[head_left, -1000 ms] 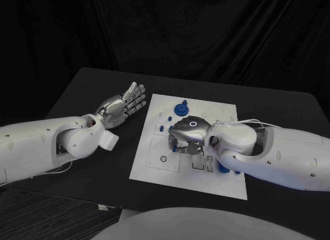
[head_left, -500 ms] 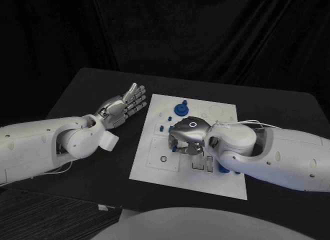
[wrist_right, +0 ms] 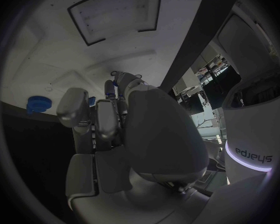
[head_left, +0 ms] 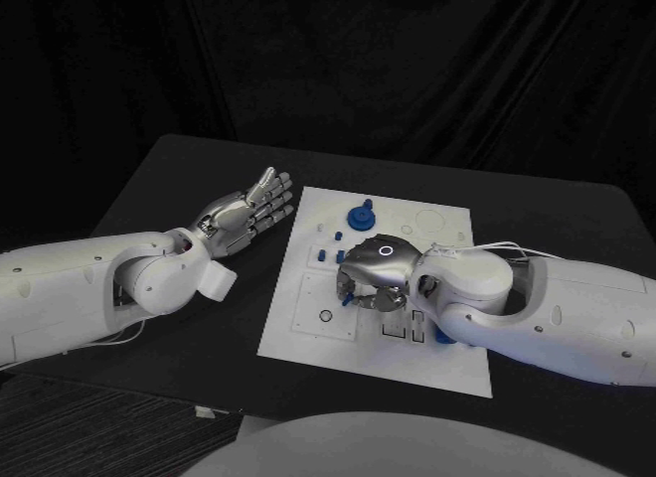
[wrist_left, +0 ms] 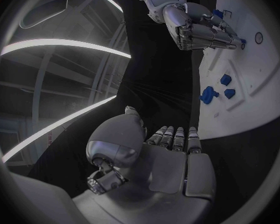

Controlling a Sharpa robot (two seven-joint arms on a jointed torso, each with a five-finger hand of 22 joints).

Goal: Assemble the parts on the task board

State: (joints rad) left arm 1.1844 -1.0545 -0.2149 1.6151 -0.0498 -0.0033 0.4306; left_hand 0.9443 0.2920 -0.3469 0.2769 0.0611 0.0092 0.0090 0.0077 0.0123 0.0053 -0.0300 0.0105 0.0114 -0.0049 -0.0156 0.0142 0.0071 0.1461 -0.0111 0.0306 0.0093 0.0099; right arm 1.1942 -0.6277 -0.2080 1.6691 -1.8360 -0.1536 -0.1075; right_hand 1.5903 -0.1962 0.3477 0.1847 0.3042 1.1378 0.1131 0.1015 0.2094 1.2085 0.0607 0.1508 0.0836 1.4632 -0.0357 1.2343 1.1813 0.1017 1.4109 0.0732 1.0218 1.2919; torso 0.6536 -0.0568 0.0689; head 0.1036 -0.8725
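Task board point(head_left: 314, 328) lies flat mid-desk point(head_left: 171, 169); you should treat it as stiff and light. Left robot hand point(head_left: 249, 209) hovers beside the board's left edge, fingers spread, holding nothing. Right robot hand point(head_left: 374, 270) hangs fingers-down over the board's centre; it grips a small blue piece. Small blue parts point(head_left: 360, 215) look rigid and slippery; pinch each by its sides.

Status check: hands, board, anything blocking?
Left hand open, off the board's left edge. Right hand curled low over mid task board; it grips a small blue piece. Blue round part stands at far end. Nothing blocking.
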